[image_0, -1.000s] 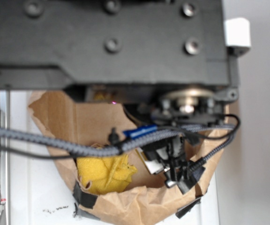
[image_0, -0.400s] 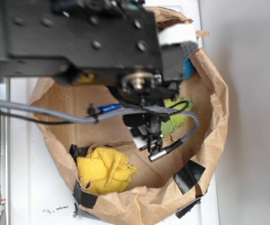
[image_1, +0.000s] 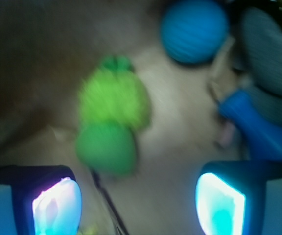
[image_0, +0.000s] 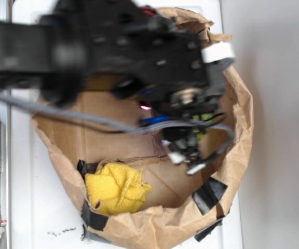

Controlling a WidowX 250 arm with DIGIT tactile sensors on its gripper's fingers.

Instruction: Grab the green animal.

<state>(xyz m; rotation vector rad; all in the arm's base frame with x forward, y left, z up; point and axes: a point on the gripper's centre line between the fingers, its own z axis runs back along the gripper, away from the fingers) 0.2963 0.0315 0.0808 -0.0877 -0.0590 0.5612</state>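
Approach step, no grasp yet. Gripper (image_1: 138,208) over the right half of the paper bag (image_0: 240,119), jaws spread wide, nothing between the pads (image_1: 57,205). Both views blurred, so fine detail not readable.

Green animal (image_1: 112,125) lying on the bag floor ahead of the gripper in the wrist view, offset toward the left finger rather than centred in the gap. Fuzzy lime body at the far end, smooth rounded head at the near end, close to the left pad but apart from it. In the exterior view almost wholly hidden under the arm; only slivers of green (image_0: 205,117) visible near the bag's right wall.

Blue ball (image_1: 195,30) beyond the toy, toward the right, apart from it. Blue and grey objects along the right edge of the wrist view, not identifiable. Yellow cloth (image_0: 117,188) at the bag's near-left corner, well apart from the target.

Next move, by judgement: shift sideways toward the left finger's side to centre the toy between the jaws, then descend and close. Soft plush should compress and hold easily. Main risks: left finger landing on the head instead of straddling it, or cables snagging the bag rim.
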